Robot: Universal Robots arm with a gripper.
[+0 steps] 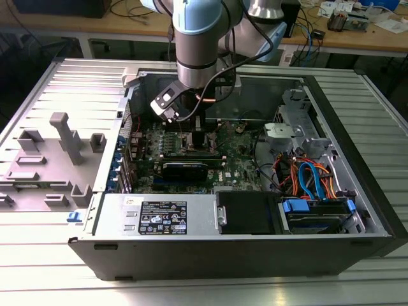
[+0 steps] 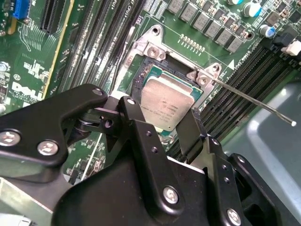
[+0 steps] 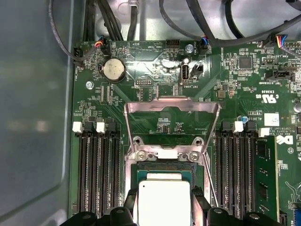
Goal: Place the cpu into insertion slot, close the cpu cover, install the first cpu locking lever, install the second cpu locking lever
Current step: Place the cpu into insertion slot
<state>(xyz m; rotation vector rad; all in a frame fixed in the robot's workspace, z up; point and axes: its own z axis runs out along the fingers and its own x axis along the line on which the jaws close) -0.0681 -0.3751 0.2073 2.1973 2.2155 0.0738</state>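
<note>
The cpu [image 3: 163, 197], a silver-topped square chip, sits in or just over the insertion slot [image 3: 141, 168] on the green board; I cannot tell whether it is fully seated. My gripper [image 3: 163, 212] is above it, with black fingers [image 3: 130, 205] against two opposite sides of the chip. In the second wrist view the cpu [image 2: 164, 100] lies between the fingers [image 2: 136, 123] over the insertion slot [image 2: 139, 81]. The cpu cover [image 3: 172, 109] is swung up and open behind the socket. A thin locking lever [image 2: 254, 101] sticks out, unlatched. In the exterior view the gripper [image 1: 191, 131] reaches down into the open computer case.
Black memory slots [image 3: 96, 174] flank the socket on both sides. Cables [image 3: 117, 19] run along the board's far edge, near a coin battery [image 3: 114, 69]. The case holds a power supply [image 1: 159, 217], drive bays and orange and blue cables [image 1: 312, 178]. Grey fixtures [image 1: 64, 137] stand on the exterior view's left.
</note>
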